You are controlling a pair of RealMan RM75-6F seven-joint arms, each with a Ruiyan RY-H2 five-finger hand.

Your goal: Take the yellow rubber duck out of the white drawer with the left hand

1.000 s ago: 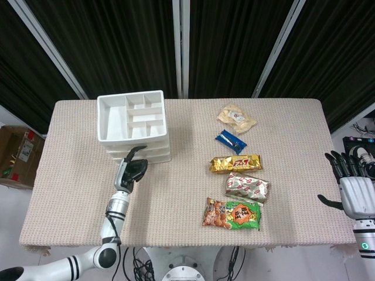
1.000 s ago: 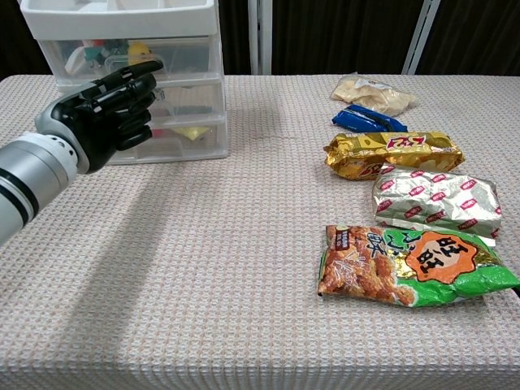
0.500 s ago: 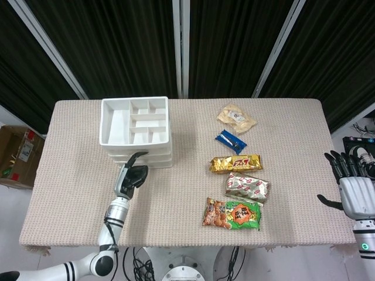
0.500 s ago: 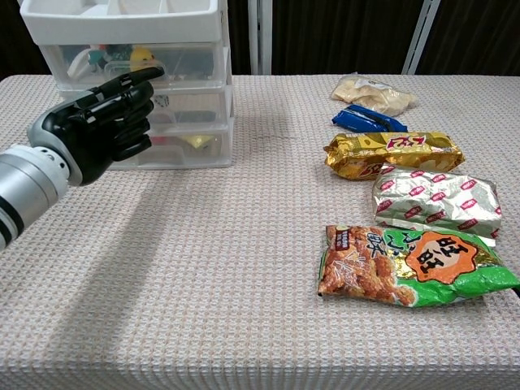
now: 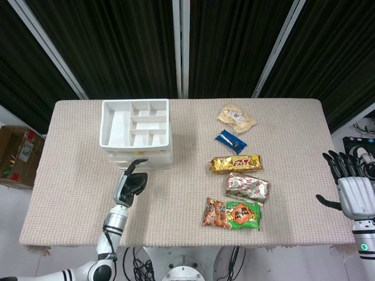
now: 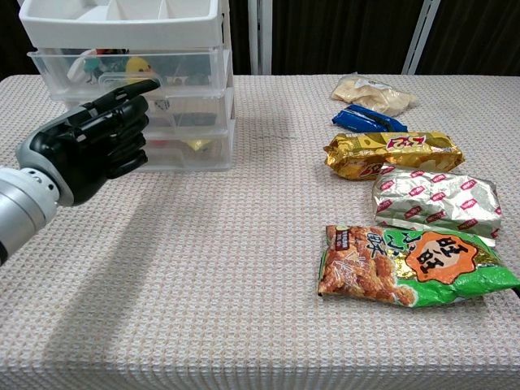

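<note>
The white drawer unit (image 5: 136, 123) stands at the table's back left, with a divided tray on top. In the chest view the yellow rubber duck (image 6: 140, 65) shows through the clear front of the top drawer (image 6: 191, 67), which sticks out slightly. My black left hand (image 6: 93, 146) hovers in front of the unit with its fingers curled in and one finger pointing at the drawer fronts; it holds nothing. In the head view the left hand (image 5: 130, 186) sits just short of the unit. My right hand (image 5: 350, 187) hangs off the table's right edge, fingers spread.
A column of snack packs lies right of centre: a pale bag (image 5: 237, 118), a blue pack (image 5: 230, 140), a gold pack (image 5: 235, 164), a silver pack (image 5: 247, 187) and a green bag (image 5: 231, 213). A cardboard box (image 5: 17, 155) stands on the floor to the left.
My left hand has drawn back toward the table's front edge. The drawer unit has shifted slightly right and squared up, and its top drawer front has come forward a little.
</note>
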